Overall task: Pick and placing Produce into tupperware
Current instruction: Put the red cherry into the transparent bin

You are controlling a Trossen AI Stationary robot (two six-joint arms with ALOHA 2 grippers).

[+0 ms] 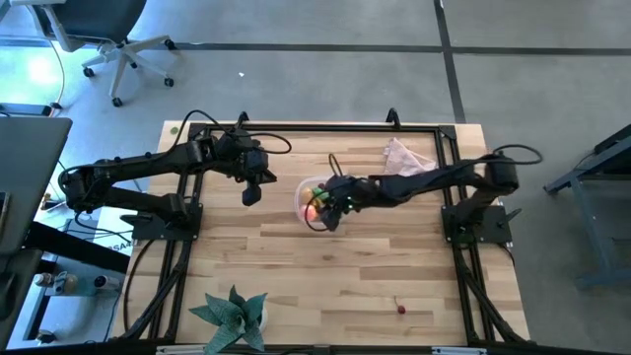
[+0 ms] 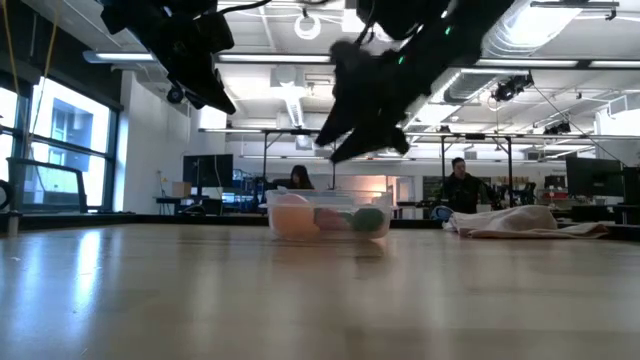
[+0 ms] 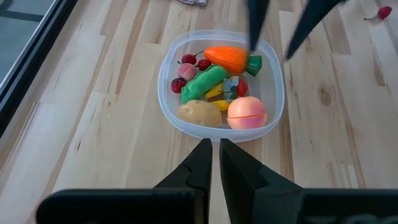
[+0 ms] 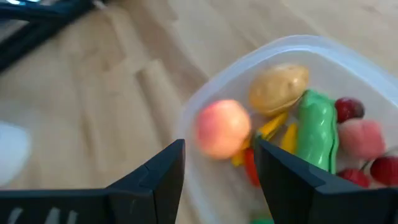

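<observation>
With the peach [image 4: 222,128] dropped into the tupperware [image 1: 304,202], the right claw [image 4: 219,163], spread wide and empty, should swing to the front and right, toward the cherry [image 1: 400,309] at five o'clock on the tabletop [image 1: 345,266].

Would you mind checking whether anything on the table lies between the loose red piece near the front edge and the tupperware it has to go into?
Nothing visible does. In the high view, bare wood runs from the loose red piece up to the tupperware. The right gripper, open, is over the tupperware; the fake plant sits well aside.
</observation>
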